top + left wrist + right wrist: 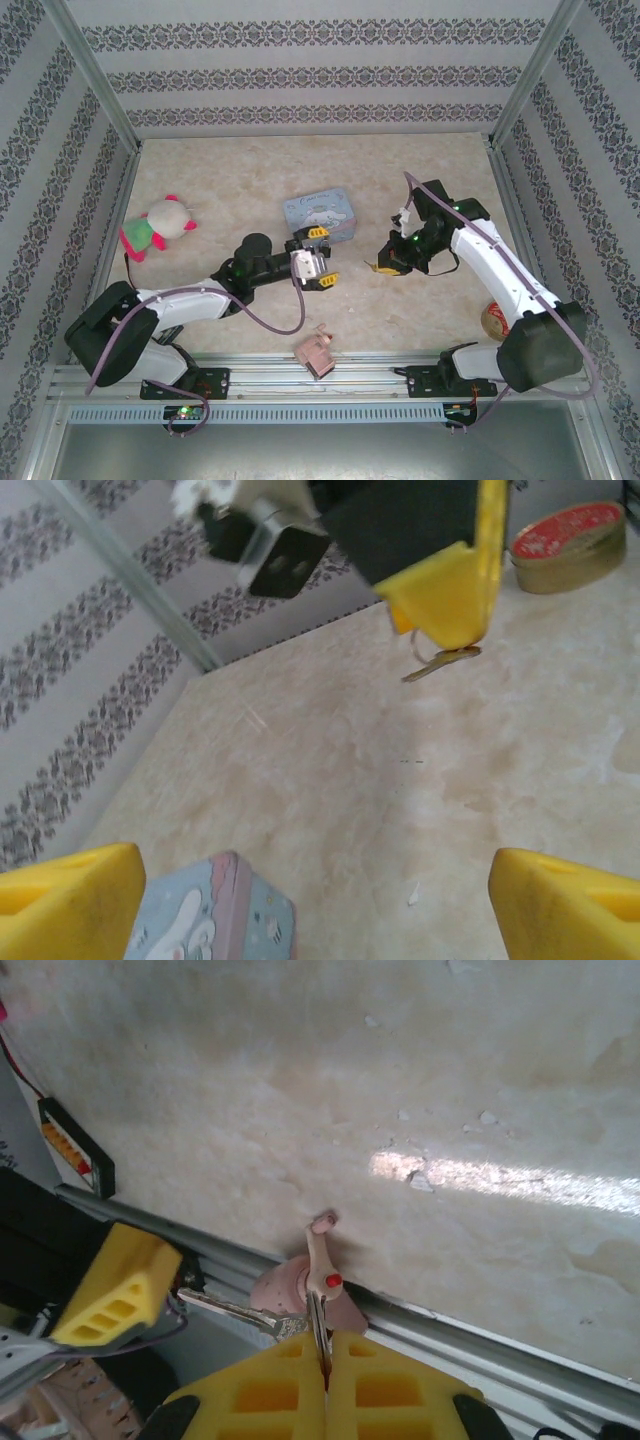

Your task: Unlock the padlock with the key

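Note:
My right gripper [383,266] is shut on the key [228,1310]. The key's ring is pinched between the yellow fingers [400,1390] and its silver blade sticks out to the left. In the left wrist view the key [440,664] hangs below the right gripper's yellow fingertip [445,605], above the table. My left gripper [323,256] is open just left of the right one, with nothing between its yellow fingers [70,900]. The padlock is out of view.
A pale blue cartoon tin [320,215] lies just behind the left gripper. A pink blocky object [317,352] with a red dot sits at the front edge by the metal rail. A plush toy [155,228] is far left. A round red-lidded box [495,320] is at right.

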